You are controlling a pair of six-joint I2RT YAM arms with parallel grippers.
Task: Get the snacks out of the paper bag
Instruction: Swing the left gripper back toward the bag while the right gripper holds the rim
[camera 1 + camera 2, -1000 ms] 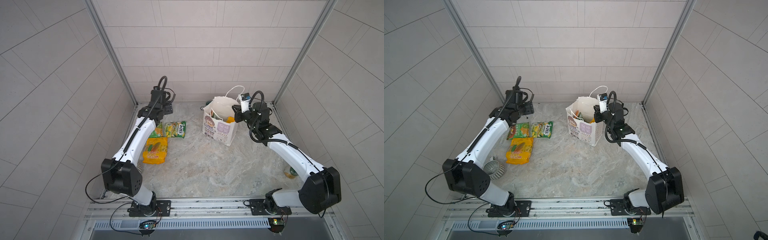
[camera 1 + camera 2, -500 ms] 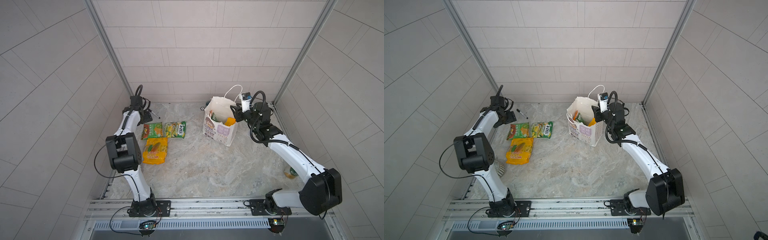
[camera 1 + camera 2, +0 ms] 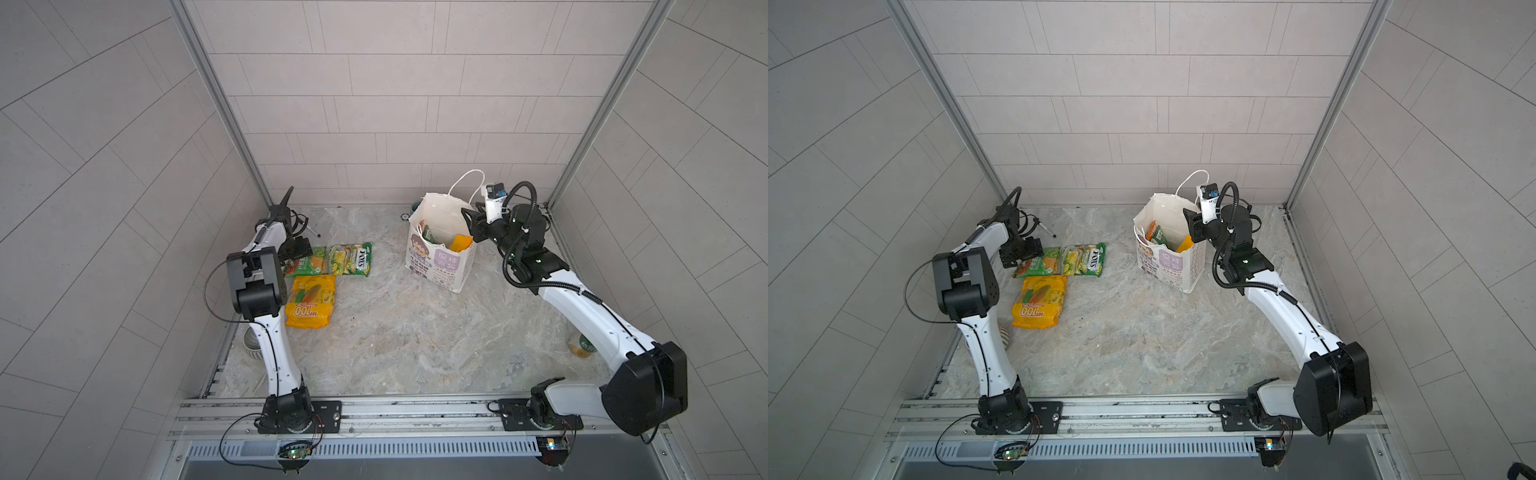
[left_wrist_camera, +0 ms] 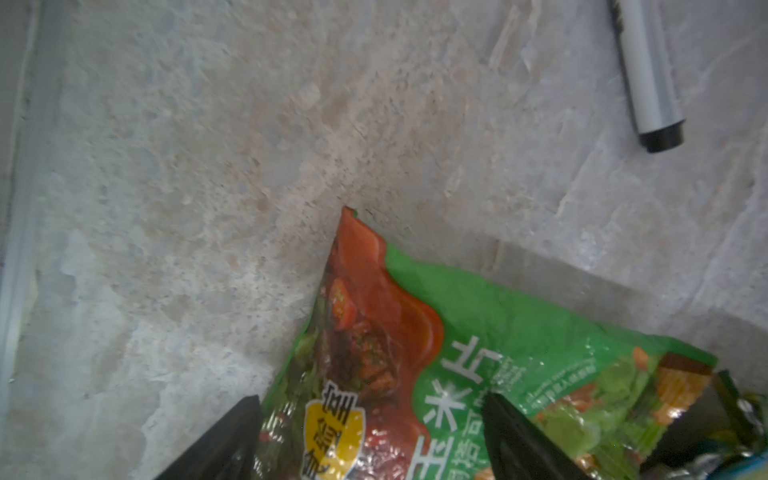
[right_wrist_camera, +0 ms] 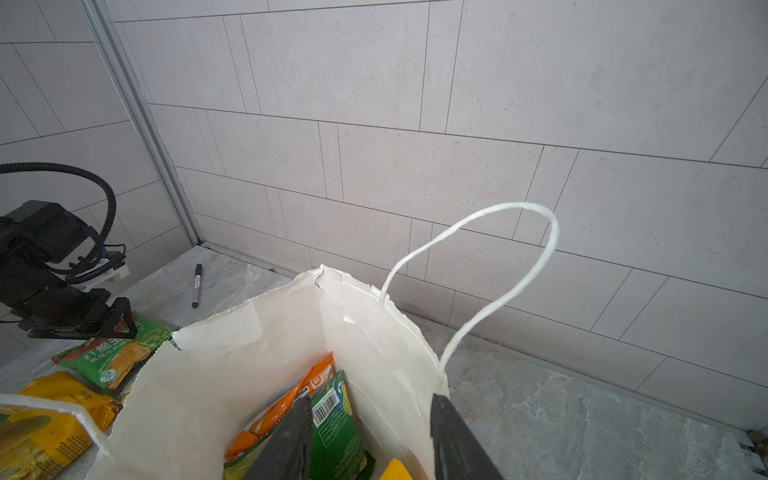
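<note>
Orange-yellow packet (image 3: pixel 309 297) lies flat, nearest. Just behind it, green packet (image 3: pixel 305 262) and FOX'S packet (image 3: pixel 350 259) lie side by side, with left gripper (image 4: pixel 370 405) fingers spread over the green one. To the right, paper bag (image 3: pixel 440 266) stands upright with snack packets (image 5: pixel 332 428) inside; right gripper (image 5: pixel 370 399) fingers parted at its mouth, gripping nothing.

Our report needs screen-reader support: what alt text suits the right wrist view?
A white paper bag stands open with orange and green snacks inside, and the right pincer hangs open at its rim. To the left of the bag, more packets and a marker pen lie on the marbled surface.
</note>
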